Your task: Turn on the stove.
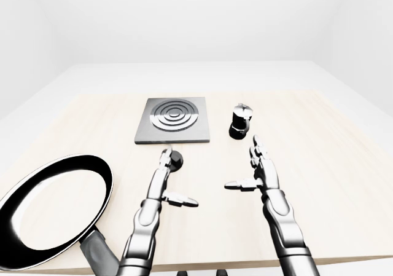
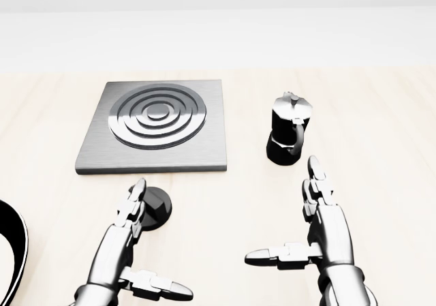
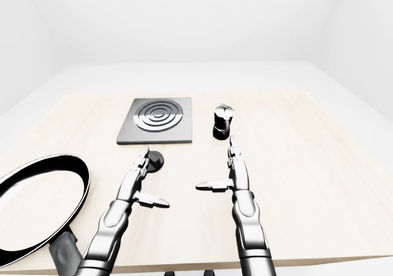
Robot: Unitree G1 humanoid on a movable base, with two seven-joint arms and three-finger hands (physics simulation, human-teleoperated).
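In the head view, part of the black knob (image 2: 158, 207) is covered by the left robot hand (image 2: 122, 241), so its marking cannot be read. The frying pan (image 2: 12, 251) is cut off by the left edge there, and its handle (image 1: 98, 256) is cropped at the bottom of the left-eye view.
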